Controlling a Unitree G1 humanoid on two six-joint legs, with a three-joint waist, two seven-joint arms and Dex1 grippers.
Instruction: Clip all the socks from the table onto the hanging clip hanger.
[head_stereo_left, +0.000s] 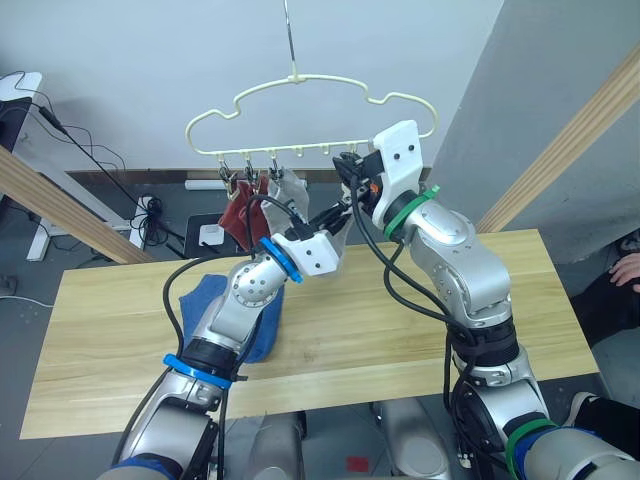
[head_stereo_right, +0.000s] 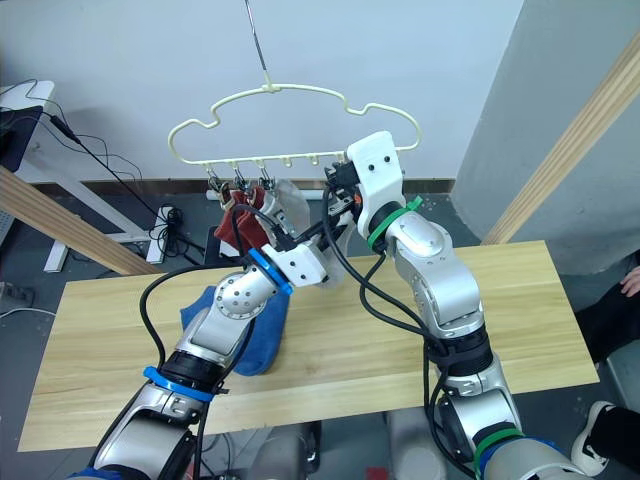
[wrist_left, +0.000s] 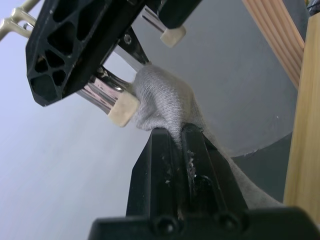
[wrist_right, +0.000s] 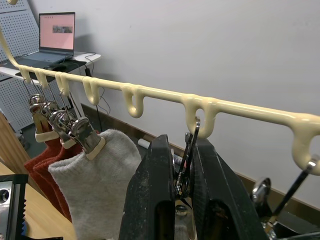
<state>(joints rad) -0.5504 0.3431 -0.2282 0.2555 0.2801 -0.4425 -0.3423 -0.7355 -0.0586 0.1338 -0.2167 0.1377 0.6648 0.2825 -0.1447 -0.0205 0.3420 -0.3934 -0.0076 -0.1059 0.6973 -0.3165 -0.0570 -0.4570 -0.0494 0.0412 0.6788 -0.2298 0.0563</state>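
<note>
The left pincer (wrist_left: 182, 137) pinches a grey sock (wrist_left: 162, 97) at a clip (wrist_left: 120, 107) the right pincer (wrist_right: 182, 165) squeezes on the clip hanger (head_stereo_left: 300, 82). Released early, the clip misses and the sock drops. A blue sock waits on the counter (head_stereo_left: 100, 330).

Both arms raised, forearms angled up and inward. Left gripper (wrist_left: 180, 145) fingers pressed together, pinching grey fabric. Right gripper (wrist_right: 184, 165) apparently squeezed on a metal clip.

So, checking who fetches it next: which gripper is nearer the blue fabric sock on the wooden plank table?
Left. The left gripper is nearer the blue sock; the right gripper is up at the clip hanger.
</note>
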